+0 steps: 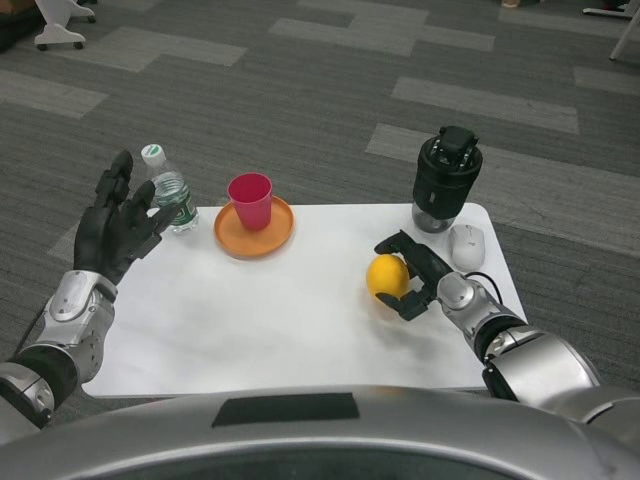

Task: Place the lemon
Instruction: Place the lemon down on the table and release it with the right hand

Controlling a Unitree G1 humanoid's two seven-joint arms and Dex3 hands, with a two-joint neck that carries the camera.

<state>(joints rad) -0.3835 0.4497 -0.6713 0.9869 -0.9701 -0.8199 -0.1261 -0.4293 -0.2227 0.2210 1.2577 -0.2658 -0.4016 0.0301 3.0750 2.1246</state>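
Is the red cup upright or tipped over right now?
Upright. The red cup stands on the orange plate with its open mouth facing up. Whether it holds anything, cannot tell.

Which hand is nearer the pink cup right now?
Left. The left hand is raised, fingers spread, beside the water bottle, just left of the pink cup. The right hand holds the lemon, well to the cup's right.

1 head view, looking forward and down, close over the white table (pixel 300 330)
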